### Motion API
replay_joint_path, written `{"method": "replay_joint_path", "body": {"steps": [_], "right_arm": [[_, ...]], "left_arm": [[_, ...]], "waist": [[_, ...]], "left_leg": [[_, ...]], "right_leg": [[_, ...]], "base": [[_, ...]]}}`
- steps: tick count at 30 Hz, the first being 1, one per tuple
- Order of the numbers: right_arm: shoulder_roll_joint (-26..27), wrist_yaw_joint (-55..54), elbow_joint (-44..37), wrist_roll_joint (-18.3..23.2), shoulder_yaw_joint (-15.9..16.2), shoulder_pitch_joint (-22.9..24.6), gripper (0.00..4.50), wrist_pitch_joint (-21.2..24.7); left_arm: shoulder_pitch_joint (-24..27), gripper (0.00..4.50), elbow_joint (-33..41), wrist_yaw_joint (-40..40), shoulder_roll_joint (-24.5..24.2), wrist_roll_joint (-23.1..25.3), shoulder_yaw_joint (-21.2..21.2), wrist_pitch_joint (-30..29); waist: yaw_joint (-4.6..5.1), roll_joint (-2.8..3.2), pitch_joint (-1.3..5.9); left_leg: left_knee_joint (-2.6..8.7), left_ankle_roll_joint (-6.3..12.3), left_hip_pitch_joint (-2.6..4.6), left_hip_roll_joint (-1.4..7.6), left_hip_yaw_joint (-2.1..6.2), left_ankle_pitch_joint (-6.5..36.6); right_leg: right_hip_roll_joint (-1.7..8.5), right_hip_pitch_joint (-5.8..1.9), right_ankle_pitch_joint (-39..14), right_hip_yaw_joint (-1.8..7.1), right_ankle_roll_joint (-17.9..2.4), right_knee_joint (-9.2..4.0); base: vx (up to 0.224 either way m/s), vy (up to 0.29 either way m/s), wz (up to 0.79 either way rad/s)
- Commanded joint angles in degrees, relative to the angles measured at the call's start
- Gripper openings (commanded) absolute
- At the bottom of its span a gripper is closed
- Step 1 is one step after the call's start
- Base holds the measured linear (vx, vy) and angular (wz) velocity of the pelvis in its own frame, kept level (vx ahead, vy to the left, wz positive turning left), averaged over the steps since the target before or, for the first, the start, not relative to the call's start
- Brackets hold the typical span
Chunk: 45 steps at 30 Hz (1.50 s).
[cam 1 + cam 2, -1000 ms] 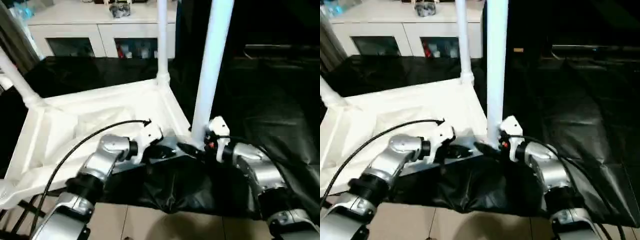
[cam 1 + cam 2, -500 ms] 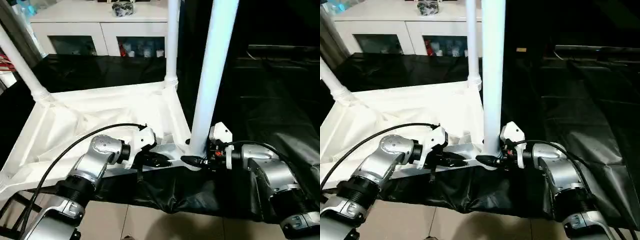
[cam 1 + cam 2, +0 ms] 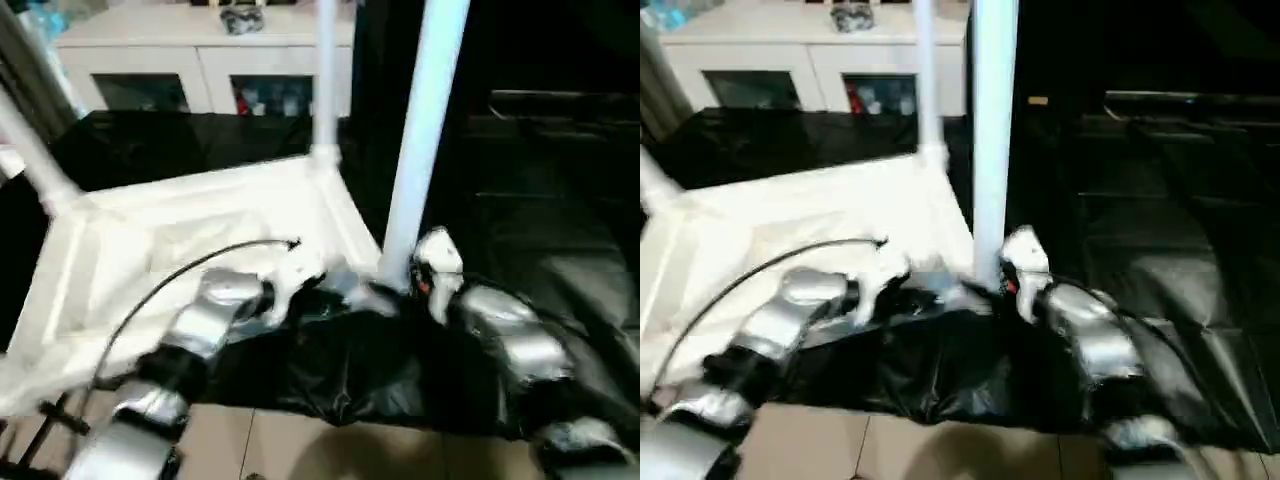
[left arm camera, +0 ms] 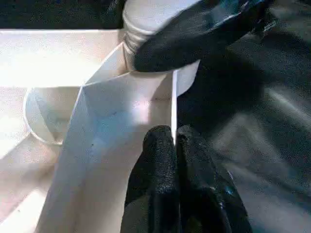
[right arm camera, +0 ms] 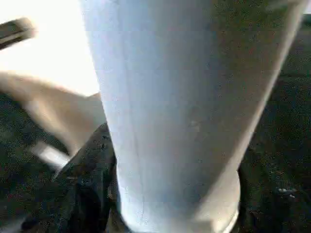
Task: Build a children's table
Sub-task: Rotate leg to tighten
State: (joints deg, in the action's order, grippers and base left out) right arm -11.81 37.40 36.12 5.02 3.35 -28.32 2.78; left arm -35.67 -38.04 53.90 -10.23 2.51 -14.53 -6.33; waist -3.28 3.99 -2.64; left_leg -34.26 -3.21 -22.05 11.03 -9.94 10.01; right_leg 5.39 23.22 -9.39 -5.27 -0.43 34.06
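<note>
The upturned white plastic rectangular tabletop's rim is pinched by the clenched left pincer; the nearest long white tubular leg's base is grasped by the right pincer.

head eyes look down; wrist views sit close, sharing the leg.

Two silver, ringed forearms end in white wrist housings. A black cable arcs along the left forearm. The left hand has black, grainy rubber fingers; the right forearm carries a small red marking.
</note>
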Motion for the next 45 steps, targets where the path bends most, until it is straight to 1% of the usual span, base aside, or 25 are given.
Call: {"method": "replay_joint_path", "body": {"steps": [1, 2, 3, 4, 5, 7, 8, 9, 11, 12, 13, 14, 16, 19, 20, 23, 27, 29, 30, 33, 36, 38, 40, 41, 45], "right_arm": [[3.29, -7.44, 4.39, -1.12, 0.26, -0.81, 2.75, 1.13], [4.07, -9.16, 5.21, -1.01, -0.16, -1.23, 2.75, 1.30], [4.80, -10.67, 5.87, -0.98, -0.49, -1.60, 2.75, 1.33], [4.80, -10.67, 5.87, -0.98, -0.49, -1.60, 2.75, 1.33], [7.28, -15.75, 8.58, -1.86, -0.51, -3.59, 2.75, 0.97], [8.82, -17.17, 10.08, -2.29, -0.50, -4.64, 2.75, -0.19], [9.16, -17.17, 10.47, -2.42, -0.59, -4.84, 3.09, -0.78], [9.39, -16.11, 10.27, -1.79, -1.01, -4.80, 3.09, -1.03], [9.47, -15.00, 9.93, -0.81, -1.81, -4.74, 3.44, -1.27], [9.49, -14.80, 9.94, -0.63, -1.99, -4.76, 3.47, -1.36], [9.32, -14.20, 9.82, -0.50, -2.09, -4.73, 3.47, -1.61], [8.69, -13.74, 9.65, -0.95, -1.87, -4.64, 3.58, -2.43], [7.97, -13.05, 9.31, -1.36, -1.54, -4.47, 3.86, -3.11], [6.42, -11.17, 8.58, -1.48, -1.12, -4.10, 3.86, -3.81], [4.23, -6.42, 7.27, -1.09, -0.22, -3.28, 3.86, -4.04], [0.48, 3.08, 3.14, -0.52, 2.26, -0.93, 3.86, -4.13], [-2.96, 10.99, 0.24, -0.28, 4.19, 0.96, 3.86, -4.82], [-5.43, 18.48, -2.94, 2.47, 4.69, 2.26, 3.86, -2.87], [-5.43, 18.48, -2.94, 2.47, 4.69, 2.26, 3.86, -2.87], [-7.74, 24.15, -5.44, 4.27, 5.76, 3.16, 3.86, -1.00], [-9.09, 26.55, -6.33, 4.17, 6.52, 3.42, 3.86, -0.36], [-9.47, 27.15, -6.50, 4.00, 6.63, 3.41, 3.52, -0.04], [-9.72, 28.24, -7.20, 4.61, 6.45, 3.60, 3.52, 0.86], [-9.74, 28.32, -7.26, 4.66, 6.44, 3.62, 3.31, 0.93], [-10.10, 29.95, -8.79, 5.69, 6.55, 4.13, 3.01, 2.24]], "left_arm": [[-3.25, 0.00, -0.08, -5.43, 3.23, -0.56, 1.59, 0.46], [-3.66, 0.00, -0.56, -6.69, 3.88, -0.35, 1.67, 0.27], [-4.03, 0.00, -1.01, -7.84, 4.44, -0.23, 1.72, 0.11], [-4.03, 0.00, -1.01, -7.84, 4.44, -0.23, 1.72, 0.11], [-5.46, 0.00, -2.66, -11.93, 6.94, -0.28, 2.15, 0.01], [-6.25, 0.00, -3.74, -13.50, 8.28, -0.41, 2.32, 0.46], [-6.40, 0.00, -4.06, -13.58, 8.49, -0.40, 2.32, 0.72], [-6.27, 0.00, -3.94, -13.00, 8.49, -0.51, 2.25, 1.06], [-5.82, 0.00, -3.40, -11.60, 8.29, -0.72, 2.10, 1.82], [-5.72, 0.00, -3.32, -11.32, 8.26, -0.74, 2.09, 2.00], [-5.40, 0.00, -2.98, -10.64, 8.06, -0.86, 2.10, 2.14], [-4.81, 0.00, -2.27, -9.04, 7.55, -1.21, 1.96, 2.51], [-4.28, 0.00, -1.60, -7.87, 7.02, -1.46, 1.89, 2.56], [-3.40, 0.00, -0.56, -5.50, 5.88, -2.11, 1.72, 3.14], [-2.40, 0.00, 0.53, -2.82, 4.37, -2.76, 1.49, 3.59], [-0.79, 0.00, 2.46, 1.61, 1.90, -3.64, 1.09, 3.56], [0.38, 0.00, 3.95, 5.46, -0.12, -4.53, 1.06, 3.39], [1.13, 0.00, 5.45, 9.65, -2.12, -5.74, 1.06, 2.70], [1.13, 0.00, 5.45, 9.65, -2.12, -5.74, 1.06, 2.70], [1.64, 0.00, 6.85, 13.20, -4.04, -6.46, 0.64, 1.88], [2.09, 0.00, 7.76, 15.75, -5.45, -6.65, 0.18, 0.97], [2.31, 0.00, 8.21, 17.17, -6.15, -6.81, -0.07, 0.51], [2.48, 0.00, 8.61, 17.82, -6.52, -6.93, -0.01, 0.42], [2.49, 0.00, 8.63, 17.86, -6.54, -6.95, -0.01, 0.41], [2.73, 0.00, 9.24, 19.18, -7.13, -7.19, -0.06, -0.03]], "waist": [[0.23, -1.00, 3.91], [0.27, -1.01, 3.88], [0.21, -0.73, 3.97], [0.21, -0.89, 4.04], [0.22, -0.70, 4.18], [0.14, -0.73, 4.12], [0.07, -0.78, 4.13], [0.05, -0.82, 4.11], [-0.03, -0.87, 4.11], [-0.06, -0.85, 4.10], [-0.07, -0.80, 4.07], [0.01, -0.93, 4.07], [-0.04, -0.85, 4.10], [0.00, -0.86, 4.10], [-0.10, -1.03, 4.09], [-0.19, -0.98, 3.98], [-0.27, -0.95, 3.80], [-0.41, -1.09, 3.76], [-0.40, -1.32, 3.78], [-0.51, -1.22, 3.78], [-0.58, -1.14, 3.89], [-0.46, -1.18, 3.86], [-0.52, -1.17, 3.84], [-0.54, -1.21, 3.83], [-0.68, -1.17, 3.82]], "left_leg": [[4.08, 2.52, 0.73, 1.67, 0.43, 12.58], [4.11, 2.62, 0.72, 1.66, 0.42, 12.48], [4.08, 2.81, 0.77, 1.64, 0.46, 12.16], [4.02, 3.20, 0.69, 1.67, 0.42, 11.55], [3.91, 3.55, 0.67, 1.63, 0.35, 10.59], [3.91, 3.67, 0.72, 1.55, 0.36, 10.79], [3.88, 3.84, 0.68, 1.55, 0.34, 11.01], [3.87, 4.03, 0.63, 1.55, 0.32, 11.10], [3.87, 4.47, 0.60, 1.58, 0.31, 11.32], [3.89, 4.83, 0.59, 1.64, 0.35, 11.07], [3.93, 4.84, 0.64, 1.68, 0.36, 11.23], [3.94, 4.88, 0.61, 1.69, 0.35, 11.45], [3.92, 4.89, 0.58, 1.71, 0.37, 11.32], [3.89, 5.36, 0.49, 1.78, 0.38, 10.90], [3.84, 5.53, 0.57, 1.76, 0.34, 11.04], [3.82, 6.20, 0.41, 1.86, 0.27, 11.43], [4.09, 5.57, 0.66, 2.07, 0.33, 13.56], [4.09, 5.41, 0.62, 2.09, 0.31, 14.51], [4.07, 5.64, 0.58, 2.07, 0.26, 14.19], [4.02, 5.94, 0.55, 2.15, 0.27, 13.35], [3.97, 5.87, 0.52, 2.18, 0.32, 12.34], [3.98, 5.90, 0.46, 2.16, 0.28, 12.11], [3.96, 5.72, 0.56, 2.10, 0.26, 12.33], [3.98, 5.61, 0.57, 2.14, 0.26, 12.45], [4.03, 5.28, 0.63, 2.21, 0.30, 12.52]], "right_leg": [[3.22, -2.97, -16.28, 2.53, -11.62, -4.35], [3.18, -2.94, -15.99, 2.54, -11.66, -4.37], [3.18, -3.02, -15.23, 2.48, -11.78, -4.28], [3.12, -3.08, -13.70, 2.48, -12.03, -4.17], [3.08, -3.03, -11.73, 2.50, -12.51, -4.01], [3.08, -3.13, -11.37, 2.39, -13.05, -4.01], [3.15, -3.23, -11.55, 2.39, -13.03, -4.05], [3.15, -3.24, -11.64, 2.40, -12.97, -4.07], [3.20, -3.29, -11.84, 2.41, -12.82, -4.07], [3.21, -3.31, -11.59, 2.41, -12.89, -4.01], [3.19, -3.26, -11.79, 2.39, -12.93, -4.06], [3.18, -3.29, -11.91, 2.37, -12.97, -4.07], [3.25, -3.31, -11.77, 2.39, -13.03, -4.00], [3.26, -3.36, -10.70, 2.38, -13.47, -3.84], [3.20, -3.53, -10.82, 2.33, -13.62, -3.86], [3.20, -3.42, -11.59, 2.40, -13.40, -3.87], [3.13, -3.21, -14.55, 2.36, -12.96, -4.16], [3.15, -3.25, -15.63, 2.46, -12.64, -4.17], [3.10, -3.31, -15.45, 2.46, -12.63, -4.18], [3.11, -3.16, -15.32, 2.45, -12.77, -4.10], [3.15, -3.11, -14.31, 2.46, -13.11, -3.92], [3.10, -3.11, -13.57, 2.45, -13.44, -3.83], [3.12, -3.06, -14.32, 2.44, -13.37, -3.93], [3.15, -3.09, -14.69, 2.46, -13.30, -3.94], [3.17, -3.06, -15.10, 2.50, -13.00, -3.94]], "base": [[0.000, 0.000, 0.00], [0.000, 0.000, 0.00], [0.000, 0.000, 0.00], [0.000, 0.000, 0.00], [0.000, 0.000, 0.00], [0.000, 0.000, 0.00], [0.000, 0.000, 0.00], [0.000, 0.000, 0.00], [0.000, 0.000, 0.00], [0.000, 0.000, 0.00], [0.000, 0.000, 0.00], [0.000, 0.000, 0.00], [0.000, 0.000, 0.00], [0.000, 0.000, 0.00], [0.000, 0.000, 0.00], [0.000, 0.000, 0.00], [0.000, 0.000, 0.00], [0.000, 0.000, 0.00], [0.000, 0.000, 0.00], [0.000, 0.000, 0.00], [0.000, 0.000, 0.00], [0.000, 0.000, 0.00], [0.000, 0.000, 0.00], [0.000, 0.000, 0.00], [0.000, 0.000, 0.00]]}}
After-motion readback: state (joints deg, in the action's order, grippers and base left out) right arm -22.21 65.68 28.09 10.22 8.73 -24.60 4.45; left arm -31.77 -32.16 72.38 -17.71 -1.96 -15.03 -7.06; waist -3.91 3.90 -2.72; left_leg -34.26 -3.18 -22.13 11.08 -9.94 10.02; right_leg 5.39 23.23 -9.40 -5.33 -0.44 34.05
